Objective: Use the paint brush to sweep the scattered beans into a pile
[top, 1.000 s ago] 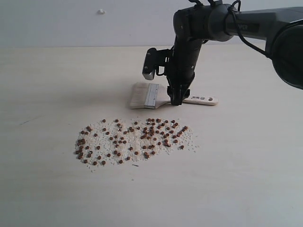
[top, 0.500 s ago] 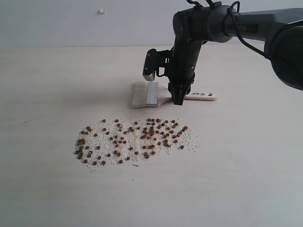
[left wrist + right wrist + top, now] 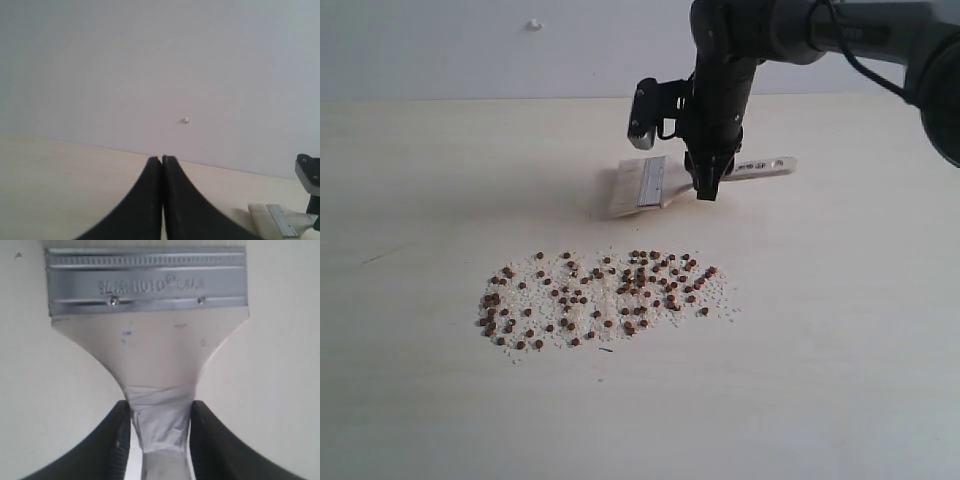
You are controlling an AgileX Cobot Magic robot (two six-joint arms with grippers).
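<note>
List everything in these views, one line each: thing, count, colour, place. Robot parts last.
beans: many, reddish-brown, scattered on the table's near middle.
grains: many, whitish, mixed among the beans.
paint brush: one, cream bristles, silver ferrule, pale wooden handle, beyond the beans.
table: one, pale wood colour, under the beans.
wall: one, pale grey, behind the table.
speck: one, white, on the wall.
right gripper: one, black, shut on the paint brush handle.
left gripper: one, black, shut and empty, facing the wall.

Pale table point(image 3: 420, 420) beneath a plain grey wall point(image 3: 440, 50)
</note>
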